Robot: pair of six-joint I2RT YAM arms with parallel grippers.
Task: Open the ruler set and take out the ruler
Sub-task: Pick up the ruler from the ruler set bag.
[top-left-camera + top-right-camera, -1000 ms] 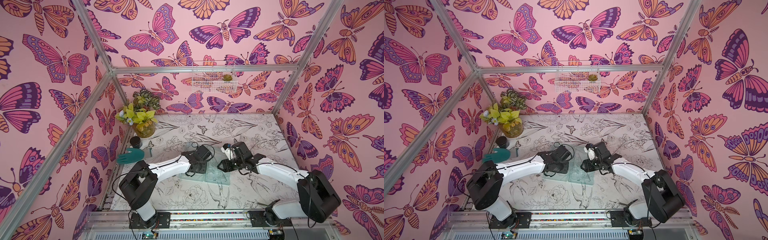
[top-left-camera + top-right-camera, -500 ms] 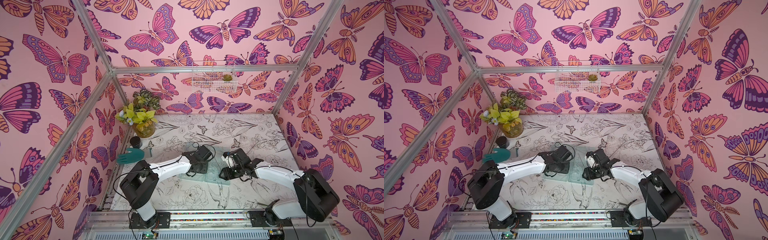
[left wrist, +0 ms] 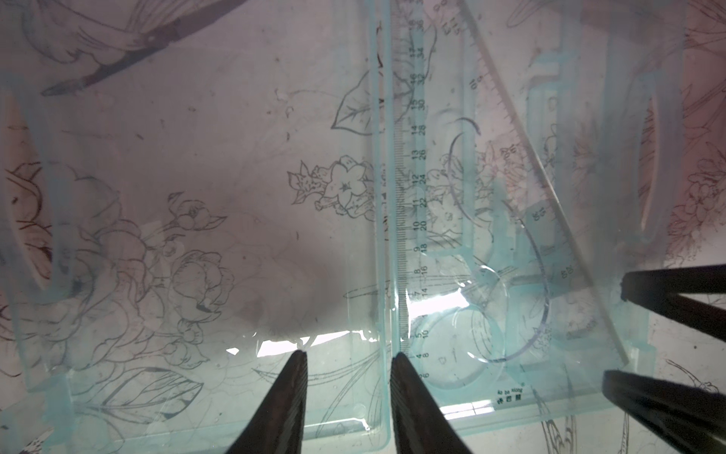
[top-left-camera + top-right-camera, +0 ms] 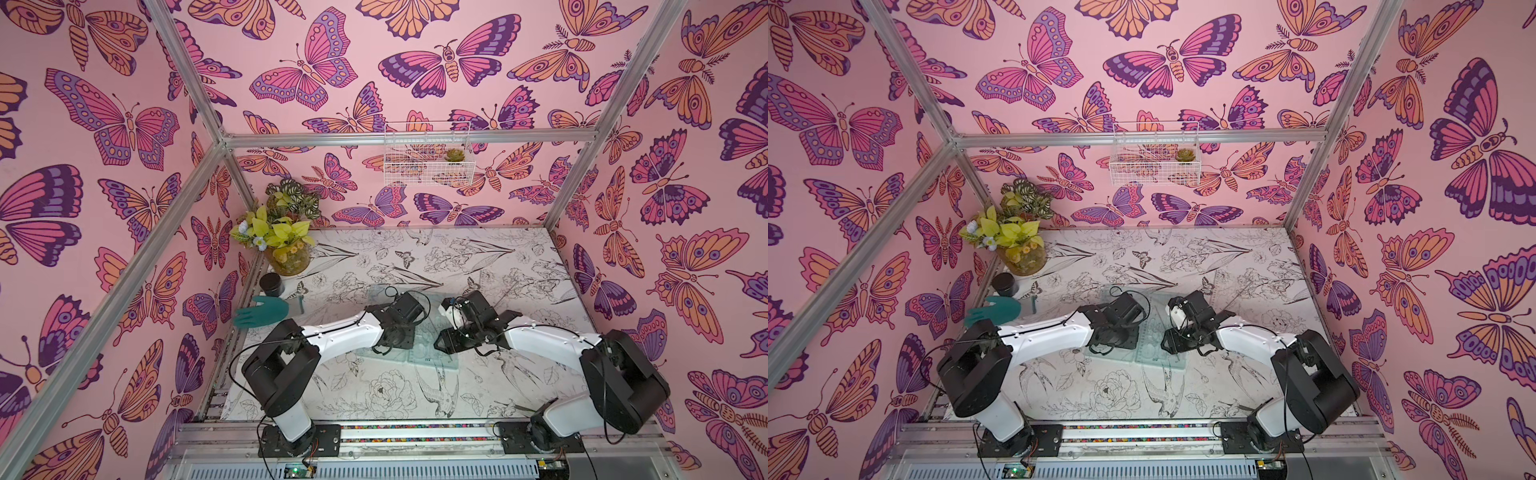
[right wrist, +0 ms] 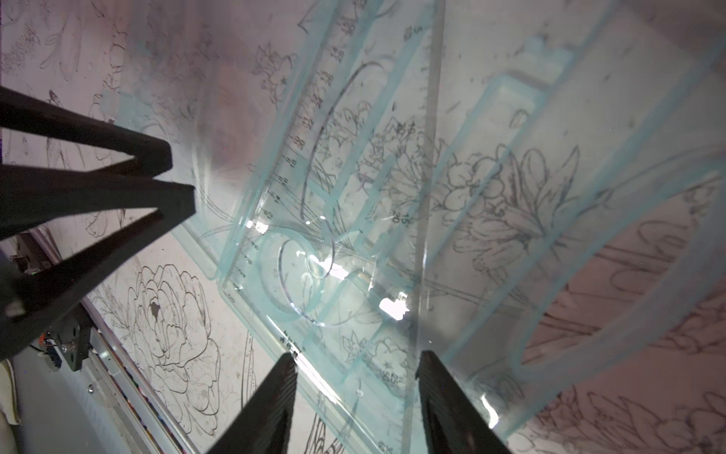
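The ruler set point(image 4: 428, 359) point(image 4: 1158, 353), a pale aqua see-through case, lies opened flat on the table between my arms. One half point(image 3: 196, 196) is bare. The other half point(image 5: 510, 157) holds the ruler point(image 3: 408, 177) point(image 5: 306, 129), a clear set square point(image 5: 428, 157) and a protractor point(image 3: 522, 314). My left gripper point(image 3: 349, 355) point(image 4: 395, 343) is open, its tips low over the bare half beside the hinge, nothing between them. My right gripper point(image 5: 359, 355) point(image 4: 442, 343) is open, straddling the near corner of the filled half, with the set square's edge just inside one finger.
A teal glove point(image 4: 262, 311), a black jar point(image 4: 272, 284) and a vase of flowers point(image 4: 291, 257) stand along the left wall. A white wire basket point(image 4: 428, 160) hangs on the back wall. The metal rail point(image 4: 415, 428) runs along the front edge.
My right gripper has swung from farther back toward the front, down over the case's near end. The left gripper has stayed put.
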